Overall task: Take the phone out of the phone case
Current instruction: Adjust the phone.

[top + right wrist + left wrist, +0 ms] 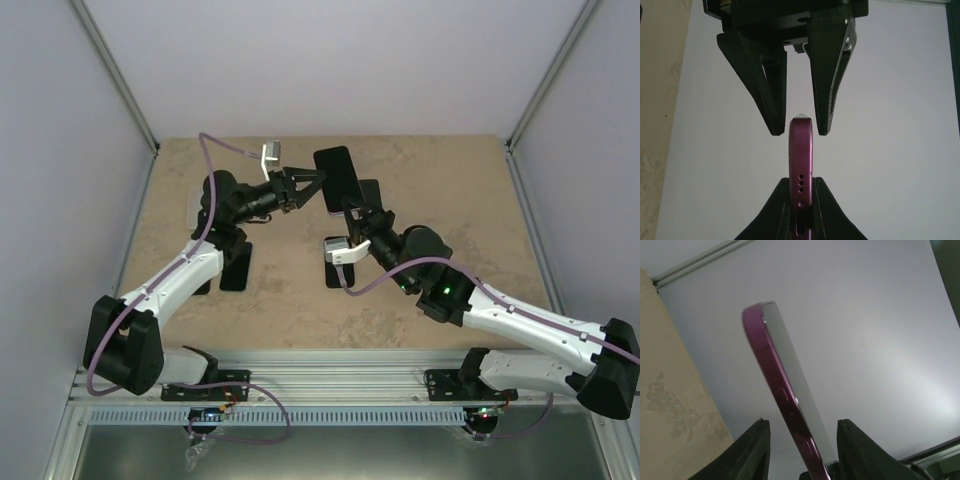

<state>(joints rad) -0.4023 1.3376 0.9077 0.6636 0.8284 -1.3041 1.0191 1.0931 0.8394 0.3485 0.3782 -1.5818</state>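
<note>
The phone (pixel 337 178) is held flat in the air above the table, in its magenta phone case (pixel 801 150). My right gripper (pixel 801 200) is shut on the case's near end, one finger on each broad face. My left gripper (pixel 316 178) comes in from the left and is open. Its fingertips (pixel 775 127) flank the phone's far end with a thin gap on each side. The left wrist view shows the magenta case (pixel 782 395) edge-on, running up between my left gripper (pixel 802 422) fingers, with the phone's pale face (pixel 790 360) beside it.
The tan table (pixel 460 200) is enclosed by white walls with metal posts (pixel 115 75) at the corners. Dark flat shapes (pixel 236 268) lie on the table under both arms. A pale flat piece (pixel 194 206) sits by the left arm.
</note>
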